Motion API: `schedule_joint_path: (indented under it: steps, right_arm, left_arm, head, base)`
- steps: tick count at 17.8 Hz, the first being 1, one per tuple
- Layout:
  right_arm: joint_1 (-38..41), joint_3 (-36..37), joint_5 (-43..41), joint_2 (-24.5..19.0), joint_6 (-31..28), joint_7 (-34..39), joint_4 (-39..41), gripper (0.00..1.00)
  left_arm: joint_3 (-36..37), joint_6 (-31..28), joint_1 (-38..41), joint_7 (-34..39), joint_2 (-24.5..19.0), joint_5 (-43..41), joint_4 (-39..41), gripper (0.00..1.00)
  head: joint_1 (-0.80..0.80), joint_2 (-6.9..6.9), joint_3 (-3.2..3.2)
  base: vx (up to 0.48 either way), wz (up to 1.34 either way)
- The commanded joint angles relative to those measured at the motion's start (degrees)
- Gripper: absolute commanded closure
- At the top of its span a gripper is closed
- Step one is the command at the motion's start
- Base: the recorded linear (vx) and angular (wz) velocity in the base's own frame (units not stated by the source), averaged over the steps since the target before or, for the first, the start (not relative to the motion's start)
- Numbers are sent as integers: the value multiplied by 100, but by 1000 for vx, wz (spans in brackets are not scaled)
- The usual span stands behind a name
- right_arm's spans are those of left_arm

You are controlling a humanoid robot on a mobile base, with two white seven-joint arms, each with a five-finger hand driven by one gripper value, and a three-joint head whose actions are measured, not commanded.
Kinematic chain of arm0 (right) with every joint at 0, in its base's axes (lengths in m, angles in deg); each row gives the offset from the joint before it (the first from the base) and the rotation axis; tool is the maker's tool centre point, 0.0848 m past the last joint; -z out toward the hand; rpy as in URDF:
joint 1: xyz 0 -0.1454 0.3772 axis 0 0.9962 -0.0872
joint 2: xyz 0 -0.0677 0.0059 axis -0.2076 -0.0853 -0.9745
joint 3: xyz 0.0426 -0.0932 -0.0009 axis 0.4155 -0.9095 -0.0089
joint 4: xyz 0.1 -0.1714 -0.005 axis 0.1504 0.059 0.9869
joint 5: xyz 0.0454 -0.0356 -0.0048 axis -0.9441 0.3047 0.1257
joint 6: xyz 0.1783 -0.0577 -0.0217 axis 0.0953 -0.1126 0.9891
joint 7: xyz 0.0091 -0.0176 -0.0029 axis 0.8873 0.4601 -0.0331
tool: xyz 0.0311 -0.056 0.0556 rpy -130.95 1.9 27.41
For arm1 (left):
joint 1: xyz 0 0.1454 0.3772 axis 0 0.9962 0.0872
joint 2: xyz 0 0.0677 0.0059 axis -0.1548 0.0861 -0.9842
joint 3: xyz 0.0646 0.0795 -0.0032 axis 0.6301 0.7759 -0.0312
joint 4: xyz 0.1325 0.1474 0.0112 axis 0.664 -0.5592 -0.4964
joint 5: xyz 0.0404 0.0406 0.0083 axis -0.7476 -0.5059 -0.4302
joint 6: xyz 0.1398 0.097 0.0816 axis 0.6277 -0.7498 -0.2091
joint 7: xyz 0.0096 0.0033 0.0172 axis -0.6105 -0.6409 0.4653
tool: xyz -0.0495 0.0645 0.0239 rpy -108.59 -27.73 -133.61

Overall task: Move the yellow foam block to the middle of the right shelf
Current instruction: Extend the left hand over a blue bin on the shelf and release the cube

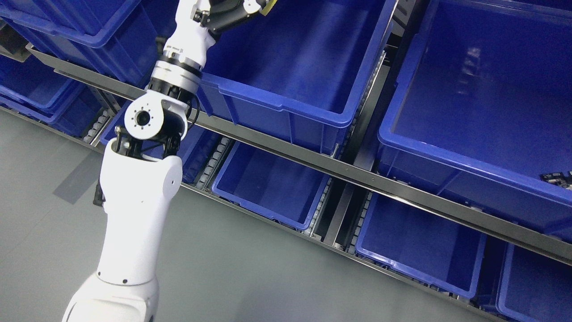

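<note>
My left arm rises from the lower left to the top edge. Its dark hand hangs over the near left corner of a large blue bin on the middle shelf level. Only a yellow sliver of the foam block shows at the top edge, held in the hand's fingers; the rest of the block and the fingertips are cut off by the frame. A second large blue bin stands to the right on the same level.
A metal shelf rail runs diagonally below the two large bins. More blue bins sit on the lower level and at the upper left. A small dark board lies in the right bin. Grey floor fills the foreground.
</note>
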Motion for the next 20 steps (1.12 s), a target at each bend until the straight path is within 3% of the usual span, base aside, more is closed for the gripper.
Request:
schedule_joint_path:
  steps: [1,5,8,9,14,17,20]
  right_arm:
    - [-9,0,0,100,3,-2,100,0]
    - [-18,0,0,100,3,-2,100,0]
    - [-9,0,0,100,3,-2,100,0]
    - [-9,0,0,100,3,-2,100,0]
    - [-9,0,0,100,3,-2,100,0]
    - [-9,0,0,100,3,-2,100,0]
    - [-9,0,0,100,3,-2,100,0]
  left_arm:
    - [391,-393,-942,128,-100,21,-1668,66]
    - [576,-393,-916,128,-100,21,-2127,52]
    - [839,-454,-942,66,-100,-23,-2330,11]
    - [901,-490,-942,49,-100,-23,-2356,3]
    - [849,-359,-934,66,-100,-14,-2313,0]
    - [340,833,-812,49,-100,-5,-1893,0]
    - [-135,1004,-224,66,-100,-5,-1041,0]
  head:
    - [0,0,0]
    - [0,0,0]
    - [0,0,0]
    - [0,0,0]
    - [0,0,0]
    - [0,0,0]
    - [0,1,0]
  base:
    - [9,-32]
    - [1,7]
    - [0,0]
    - [0,0]
    - [0,0]
    - [0,0]
    - [0,0]
